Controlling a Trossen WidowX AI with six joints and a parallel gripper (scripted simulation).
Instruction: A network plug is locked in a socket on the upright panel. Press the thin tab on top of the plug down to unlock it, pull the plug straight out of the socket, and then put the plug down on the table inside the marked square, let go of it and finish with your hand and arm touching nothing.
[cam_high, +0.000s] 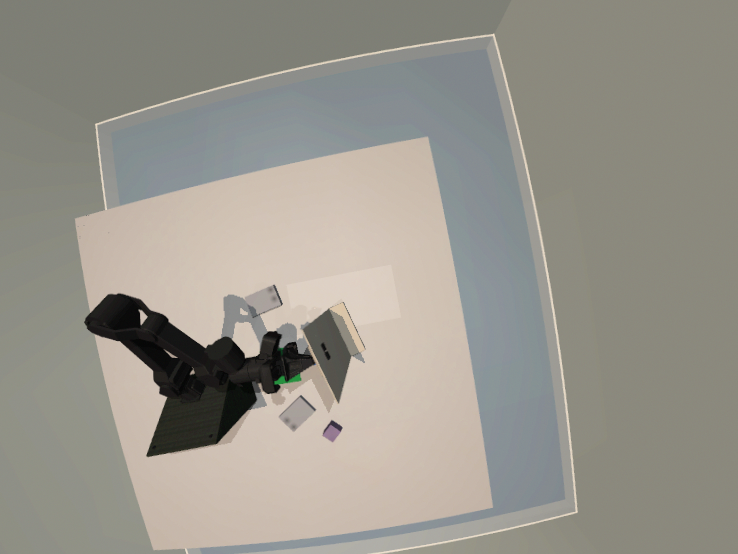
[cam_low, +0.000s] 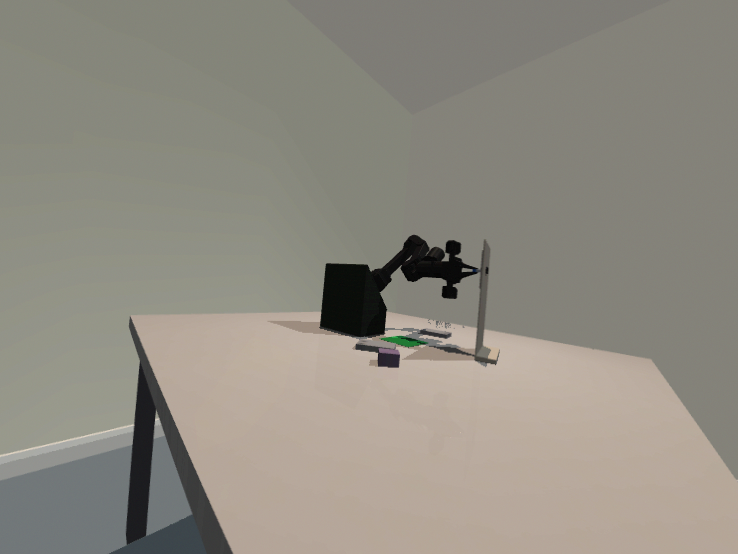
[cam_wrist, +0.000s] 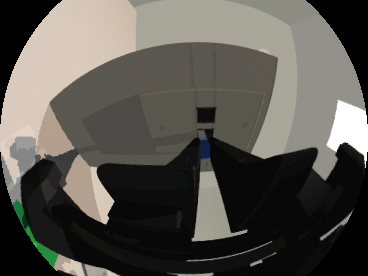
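– Top view first: where are you?

– My gripper (cam_high: 305, 359) sits just left of centre, fingertips against the face of the upright panel (cam_high: 326, 357). The green marked square (cam_high: 288, 376) is right beneath my wrist. Two grey blocks and a small purple cube (cam_high: 332, 430) lie near it.

– And from the exterior view?

– My arm reaches level from the base, right of centre, and the tips meet the panel high up, where a speck of blue, the plug (cam_low: 476, 271), shows.

– The wrist view?

– At centre, my fingers are nearly closed and pinch the blue plug (cam_wrist: 206, 148), which sits just below a dark socket (cam_wrist: 206, 114).

– Is the tab down?

– I can't tell; it is too small. I'd judge the squeeze should stay firm on the tab, and the pull should run square to the panel, without twisting, so the plug doesn't bind.
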